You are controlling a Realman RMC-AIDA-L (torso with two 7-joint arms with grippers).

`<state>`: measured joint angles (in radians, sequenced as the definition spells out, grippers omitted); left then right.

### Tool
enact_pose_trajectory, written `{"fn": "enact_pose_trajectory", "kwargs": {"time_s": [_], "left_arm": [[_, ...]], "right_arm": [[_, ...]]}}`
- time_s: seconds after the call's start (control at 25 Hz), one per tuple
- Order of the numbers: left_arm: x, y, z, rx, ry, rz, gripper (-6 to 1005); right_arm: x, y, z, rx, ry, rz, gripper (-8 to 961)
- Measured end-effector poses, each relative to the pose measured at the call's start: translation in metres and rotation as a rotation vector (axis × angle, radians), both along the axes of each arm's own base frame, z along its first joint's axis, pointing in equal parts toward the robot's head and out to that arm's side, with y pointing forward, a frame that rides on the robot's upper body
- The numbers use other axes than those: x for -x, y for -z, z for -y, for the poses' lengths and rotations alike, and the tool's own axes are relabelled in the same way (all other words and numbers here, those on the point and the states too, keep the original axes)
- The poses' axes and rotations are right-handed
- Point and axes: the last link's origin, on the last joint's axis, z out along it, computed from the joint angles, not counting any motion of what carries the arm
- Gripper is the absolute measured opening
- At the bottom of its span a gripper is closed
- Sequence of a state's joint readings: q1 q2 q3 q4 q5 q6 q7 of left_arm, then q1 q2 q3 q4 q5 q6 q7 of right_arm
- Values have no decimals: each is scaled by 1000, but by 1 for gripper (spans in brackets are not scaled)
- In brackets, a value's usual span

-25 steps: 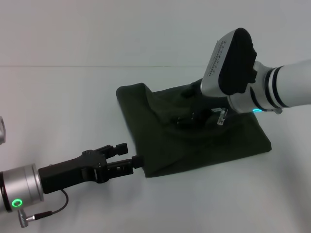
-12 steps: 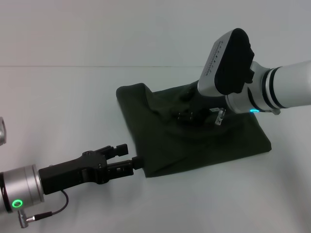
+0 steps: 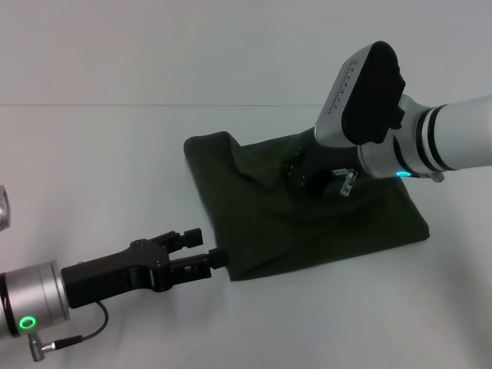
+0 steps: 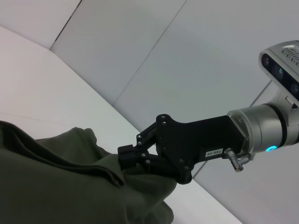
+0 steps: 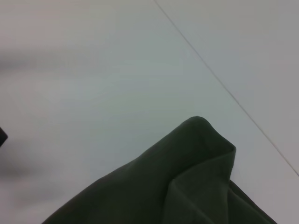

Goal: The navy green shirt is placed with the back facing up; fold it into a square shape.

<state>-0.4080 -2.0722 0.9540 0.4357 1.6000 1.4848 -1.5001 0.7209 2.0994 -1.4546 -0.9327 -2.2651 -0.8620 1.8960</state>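
Cloth, the dark olive-green folded shirt [image 3: 307, 211], is being pinched by my right gripper [image 3: 307, 175] for tidying; my left gripper [image 3: 201, 247], jaws apart, is waiting beside its near corner.

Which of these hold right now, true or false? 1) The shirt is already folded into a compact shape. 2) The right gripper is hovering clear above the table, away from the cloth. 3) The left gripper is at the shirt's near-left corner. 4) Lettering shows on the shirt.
1) True: the navy green shirt lies as a rough square on the table.
2) False: the right gripper is down on the shirt, pressing into the cloth.
3) True: the left gripper sits at that corner's edge.
4) False: only plain dark fabric is visible.
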Motion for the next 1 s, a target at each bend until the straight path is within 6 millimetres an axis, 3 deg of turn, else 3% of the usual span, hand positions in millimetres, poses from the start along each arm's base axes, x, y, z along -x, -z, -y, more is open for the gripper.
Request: {"fn": "enact_pose_trajectory", "kwargs": {"time_s": [0.2,0.52,1.0], "left_arm": [[0,0,0,0,0,0,933],[0,0,0,-3,7,-4,933],[-1,2,1,-2,10,-2,933]], "right_arm": [[-2,-1,-1,-12,30,-18,36],[-8,-14,-8,-62,139,-156,35],[-49,-33,-22,-217,458,-442,36]]}}
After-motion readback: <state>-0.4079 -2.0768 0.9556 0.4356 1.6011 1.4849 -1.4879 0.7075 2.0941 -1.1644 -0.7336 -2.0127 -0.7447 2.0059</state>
